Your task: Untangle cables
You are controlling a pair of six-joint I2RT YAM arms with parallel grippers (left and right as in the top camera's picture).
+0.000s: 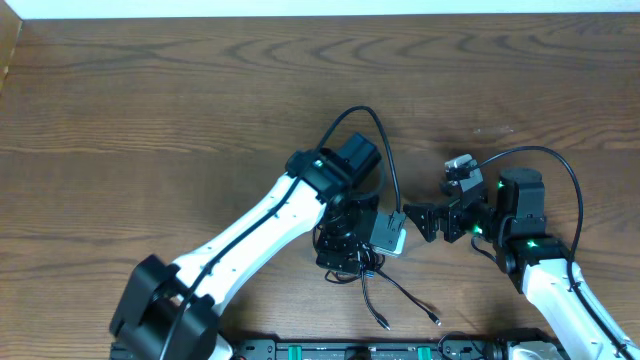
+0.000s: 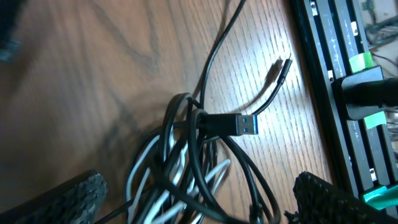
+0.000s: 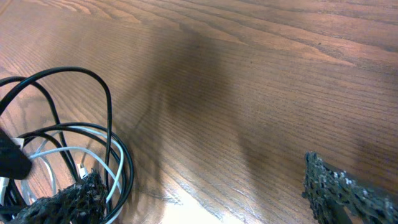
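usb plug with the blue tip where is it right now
Left wrist view, mid-frame: the usb plug lies on the table, sticking out rightward from the tangle of cables.

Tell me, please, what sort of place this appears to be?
Likely a robotics lab bench: a left arm and a right arm at a wood-grain table, a black mounting rail along its edge, and tangled cables laid out.

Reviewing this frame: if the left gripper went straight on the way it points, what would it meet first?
Most likely the tangled cables: their black and white loops lie between the fingers of the open left gripper, with the table beneath. Depth is unclear.
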